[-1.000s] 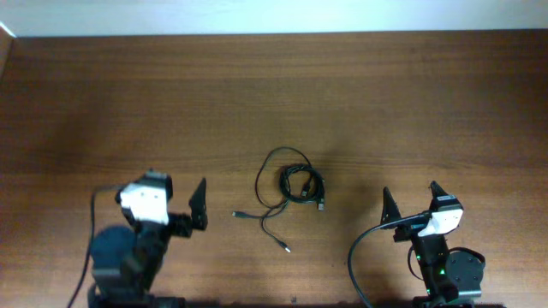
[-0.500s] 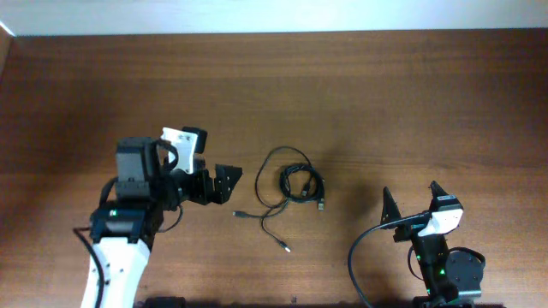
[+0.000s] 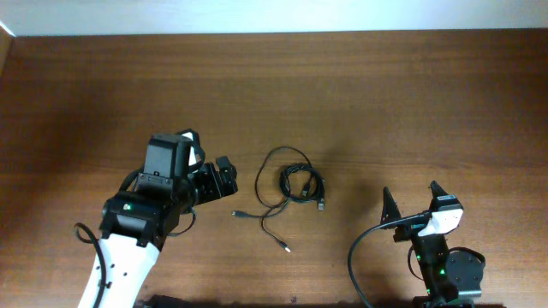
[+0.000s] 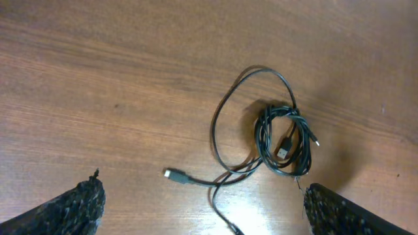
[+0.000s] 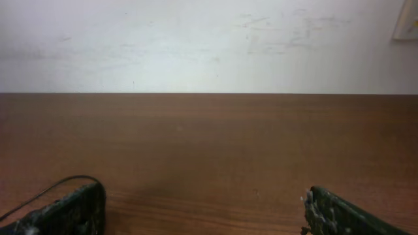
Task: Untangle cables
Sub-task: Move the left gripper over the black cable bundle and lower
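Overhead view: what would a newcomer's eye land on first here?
A small tangle of thin black cables lies in the middle of the brown wooden table, with a tight coil on its right and loose ends trailing toward the near edge. Just left of it hovers the left gripper, open, its camera looking down on the tangle. The right gripper sits open near the bottom right, apart from the cables.

The tabletop was dark brown wood grain with a matte finish and showed a soft glare patch in the left wrist view. A plain off-white wall stood behind its far edge, faintly scuffed toward the upper right. A pale item at the wall's top right corner was cropped and unidentifiable. Lighting was even.
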`<move>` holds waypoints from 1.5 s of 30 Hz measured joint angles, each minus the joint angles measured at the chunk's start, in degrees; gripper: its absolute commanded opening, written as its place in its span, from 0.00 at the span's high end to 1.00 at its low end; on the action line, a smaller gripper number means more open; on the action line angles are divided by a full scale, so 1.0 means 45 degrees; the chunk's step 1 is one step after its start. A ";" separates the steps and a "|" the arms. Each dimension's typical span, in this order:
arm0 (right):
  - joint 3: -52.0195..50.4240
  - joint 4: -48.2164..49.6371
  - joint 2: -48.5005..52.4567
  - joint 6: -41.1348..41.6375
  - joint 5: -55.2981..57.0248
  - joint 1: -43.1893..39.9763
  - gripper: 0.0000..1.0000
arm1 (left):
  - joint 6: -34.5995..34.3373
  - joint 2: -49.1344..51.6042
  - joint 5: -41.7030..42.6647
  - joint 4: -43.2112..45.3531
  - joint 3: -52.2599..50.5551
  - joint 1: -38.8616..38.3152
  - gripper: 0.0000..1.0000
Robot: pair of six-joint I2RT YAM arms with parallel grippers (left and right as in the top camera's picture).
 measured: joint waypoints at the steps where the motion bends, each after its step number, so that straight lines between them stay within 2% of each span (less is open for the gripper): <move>1: 0.0000 0.0000 0.0000 0.0000 0.0005 0.0000 0.02 | -0.0185 0.0005 -0.0097 0.0223 0.0000 -0.0126 0.01; 7: 0.0000 0.0000 0.0000 -0.0005 0.0005 0.0000 0.02 | -0.0486 0.0544 -0.0631 0.0466 0.0005 -0.0136 0.01; 15: 0.0000 0.0000 0.0000 0.0005 0.0005 0.0000 0.02 | -0.1870 0.3502 -0.0126 0.0369 0.0034 -0.0136 0.00; 23: 0.0000 0.0000 0.0000 0.0010 0.0000 0.0000 0.02 | -0.3181 0.5265 0.0491 0.0515 0.0039 -0.0355 0.08; 27: 0.0000 0.0000 0.0000 0.0005 0.0000 0.0000 0.02 | -0.3769 0.6105 0.0607 0.2137 0.0044 -0.1297 0.03; 30: 0.0000 0.0000 0.0000 0.0005 0.0000 0.0000 0.02 | -0.3895 0.6484 0.0646 0.4284 0.0112 -0.2803 0.07; 34: 0.0000 0.0000 0.0000 0.0000 0.0005 0.0000 0.02 | -0.3973 0.7169 0.0160 0.6275 0.0180 -0.4881 0.16; 38: 0.0000 0.0000 0.0000 -0.0005 0.0005 0.0000 0.02 | -0.4221 0.8524 -0.0044 0.6392 0.0180 -0.5717 0.38; 40: 0.0000 0.0000 0.0000 0.0000 0.0005 0.0000 0.02 | -0.4294 0.8869 -0.0180 0.6392 0.0185 -0.5712 0.55; 42: 0.0000 0.0000 0.0000 0.0000 0.0005 0.0000 0.02 | -0.4342 0.8947 -0.0330 0.6387 0.0185 -0.5717 0.66; 44: 0.0000 0.0000 0.0000 0.0005 0.0005 0.0000 0.02 | -0.4444 0.9185 -0.0573 0.6387 0.0209 -0.5717 0.91; 45: 0.0000 0.0000 0.0000 0.0000 0.0000 0.0000 0.01 | -0.4473 0.9224 -0.0622 0.6387 0.0214 -0.5717 1.00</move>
